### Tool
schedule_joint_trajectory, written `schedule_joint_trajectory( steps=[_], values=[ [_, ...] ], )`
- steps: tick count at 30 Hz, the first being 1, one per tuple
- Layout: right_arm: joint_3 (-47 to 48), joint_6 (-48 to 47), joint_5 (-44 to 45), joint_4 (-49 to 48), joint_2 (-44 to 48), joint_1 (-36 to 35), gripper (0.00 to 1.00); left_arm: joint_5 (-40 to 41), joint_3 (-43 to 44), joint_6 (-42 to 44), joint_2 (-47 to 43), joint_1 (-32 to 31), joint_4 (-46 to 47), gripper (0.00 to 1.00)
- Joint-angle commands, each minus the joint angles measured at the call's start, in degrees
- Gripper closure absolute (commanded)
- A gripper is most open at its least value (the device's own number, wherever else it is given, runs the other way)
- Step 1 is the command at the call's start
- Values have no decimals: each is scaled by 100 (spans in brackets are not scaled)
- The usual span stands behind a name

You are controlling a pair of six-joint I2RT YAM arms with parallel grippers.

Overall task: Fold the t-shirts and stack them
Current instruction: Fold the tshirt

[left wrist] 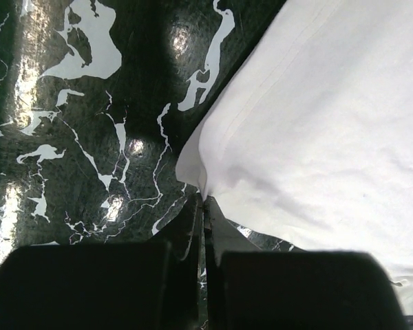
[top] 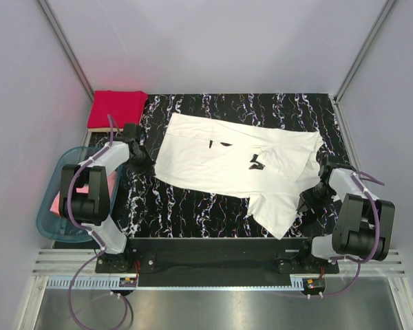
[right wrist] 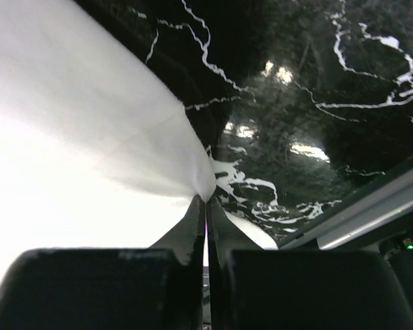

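Note:
A white t-shirt [top: 227, 159] with black marks lies spread and rumpled across the black marbled table [top: 193, 210]. My left gripper [top: 146, 163] is shut on the shirt's left edge; in the left wrist view the fabric [left wrist: 316, 124] is pinched at the fingertips [left wrist: 205, 201]. My right gripper [top: 310, 197] is shut on the shirt's right edge; in the right wrist view the cloth [right wrist: 76, 151] comes to a point between the fingertips [right wrist: 206, 201]. A folded red t-shirt [top: 115, 108] lies at the table's back left corner.
A translucent blue bin [top: 65, 206] with something red inside stands off the table's left side. Grey walls enclose the cell. The table's front rail [right wrist: 358, 220] runs close to the right gripper.

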State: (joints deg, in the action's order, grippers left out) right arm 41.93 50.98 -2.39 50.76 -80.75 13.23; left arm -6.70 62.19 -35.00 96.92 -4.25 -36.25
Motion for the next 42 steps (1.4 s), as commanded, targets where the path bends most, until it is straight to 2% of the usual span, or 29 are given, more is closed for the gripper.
schedule_joint_trajectory(
  steps=[1, 9, 13, 17, 27, 34, 42],
  values=[
    [288, -193, 248, 478, 314, 12, 100, -68, -58, 37, -297, -6, 83, 100],
    [719, -842, 81, 619, 201, 12, 100, -42, 73, 213, -473, -14, -75, 100],
    [1385, -1274, 143, 584, -89, 12, 100, -130, 520, 248, -368, -41, -119, 100],
    [1932, -1599, 47, 461, -309, 12, 100, -156, 1031, 257, -95, -85, -154, 100],
    [3075, -2118, -587, 118, -1512, 83, 100, -183, 2340, 214, 862, -93, -313, 100],
    [3900, -2171, -780, 127, -2041, 241, 100, -323, 3183, 90, 1469, -93, -339, 100],
    [4463, -2215, -1227, 136, -2585, 452, 100, -236, 3756, -15, 1953, -85, -391, 100]
  ],
)
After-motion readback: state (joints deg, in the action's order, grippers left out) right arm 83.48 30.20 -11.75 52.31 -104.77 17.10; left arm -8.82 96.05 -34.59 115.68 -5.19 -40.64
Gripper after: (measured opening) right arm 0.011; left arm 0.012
